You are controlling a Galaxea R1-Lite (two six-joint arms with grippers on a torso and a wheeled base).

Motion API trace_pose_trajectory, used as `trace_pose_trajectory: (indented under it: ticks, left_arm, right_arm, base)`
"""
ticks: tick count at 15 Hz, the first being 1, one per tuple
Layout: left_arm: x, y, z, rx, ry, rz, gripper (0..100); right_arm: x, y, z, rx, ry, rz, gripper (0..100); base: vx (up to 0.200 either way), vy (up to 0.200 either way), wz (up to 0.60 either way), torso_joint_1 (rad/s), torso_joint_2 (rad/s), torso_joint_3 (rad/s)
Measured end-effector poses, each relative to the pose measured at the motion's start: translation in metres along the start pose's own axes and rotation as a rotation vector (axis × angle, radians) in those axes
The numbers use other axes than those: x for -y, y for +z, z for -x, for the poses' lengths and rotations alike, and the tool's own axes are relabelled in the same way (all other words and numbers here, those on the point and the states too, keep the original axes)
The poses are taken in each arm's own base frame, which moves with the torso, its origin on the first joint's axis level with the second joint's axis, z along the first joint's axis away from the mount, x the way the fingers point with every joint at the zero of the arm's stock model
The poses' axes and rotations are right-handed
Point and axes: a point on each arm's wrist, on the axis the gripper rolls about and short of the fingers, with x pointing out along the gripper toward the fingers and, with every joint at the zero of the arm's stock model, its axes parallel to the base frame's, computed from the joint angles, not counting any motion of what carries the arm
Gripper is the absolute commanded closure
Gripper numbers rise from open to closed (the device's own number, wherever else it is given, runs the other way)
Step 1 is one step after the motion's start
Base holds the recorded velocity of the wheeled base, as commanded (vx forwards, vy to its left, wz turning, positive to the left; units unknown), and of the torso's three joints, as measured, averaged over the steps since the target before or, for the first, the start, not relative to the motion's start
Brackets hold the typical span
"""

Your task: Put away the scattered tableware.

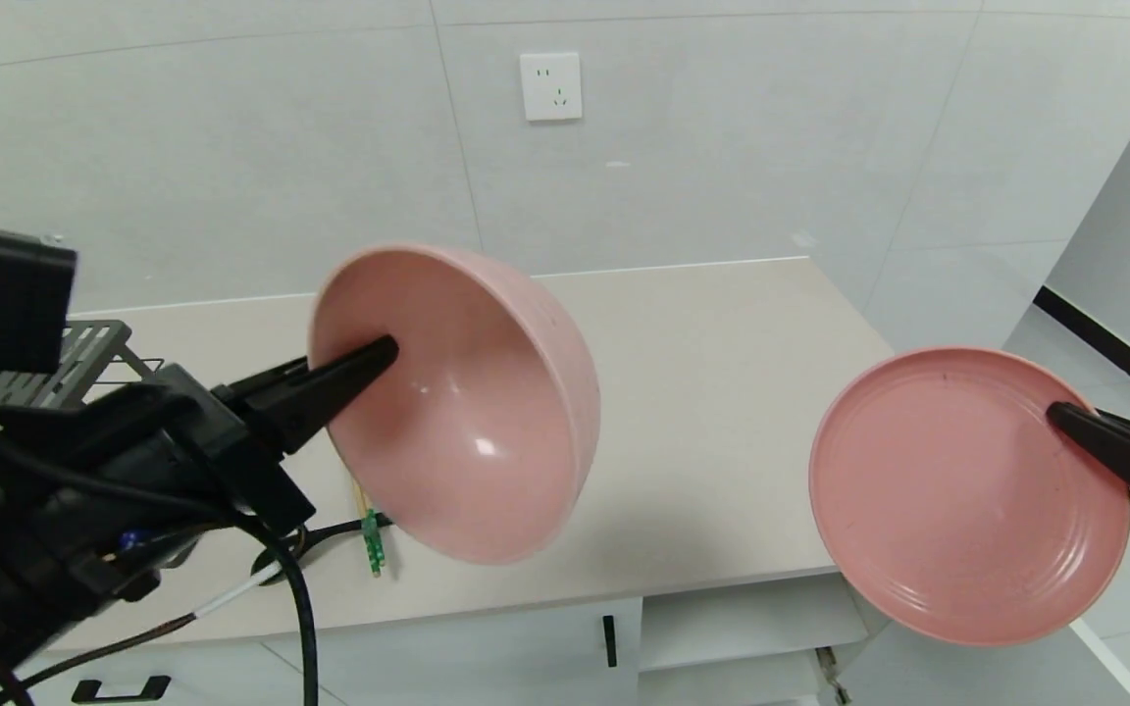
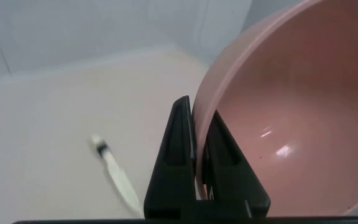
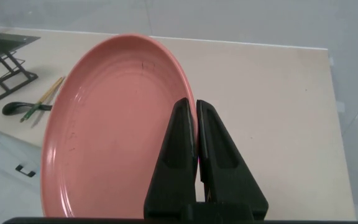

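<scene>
1 pink bowl (image 1: 467,422), rim pinched in left hand (image 1: 384,353), aloft over tabletop (image 1: 702,392), left. 1 pink plate (image 1: 948,490), rim pinched in right hand (image 1: 1060,417), beyond right edge. Step: carrying. Next: likely rack (image 1: 84,343) placement.

Bowl (image 1: 467,431) and plate (image 1: 957,500) are pink, countertop (image 1: 702,392) beige, left gripper (image 1: 374,355) and right gripper (image 1: 1060,414) black.

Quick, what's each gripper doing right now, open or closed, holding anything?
Left gripper: closed on the rim of the pink bowl.
Right gripper: closed on the rim of the pink plate.
</scene>
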Motion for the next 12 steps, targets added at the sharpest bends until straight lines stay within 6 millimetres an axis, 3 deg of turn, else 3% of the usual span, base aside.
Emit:
trace_pose_trajectory:
  ticks: [4, 8, 12]
  left_arm:
    - [-0.008, -0.036, -0.006, 0.066, 0.053, -0.179, 100]
    - [-0.012, -0.069, -0.018, -0.007, 0.103, -0.095, 100]
    - [0.002, -0.069, -0.015, 0.004, 0.052, -0.052, 100]
  right_arm:
    - [0.009, -0.003, -0.014, 0.033, -0.01, 0.018, 100]
    - [0.016, -0.012, -0.029, 0.083, -0.009, 0.054, 100]
    - [0.017, -0.03, -0.031, 0.02, -0.025, 0.049, 100]
  base:
    - [0.0, 0.0, 0.0, 0.0, 0.0, 0.0]
    - [0.0, 0.0, 0.0, 0.0, 0.0, 0.0]
    - [0.0, 0.0, 0.0, 0.0, 0.0, 0.0]
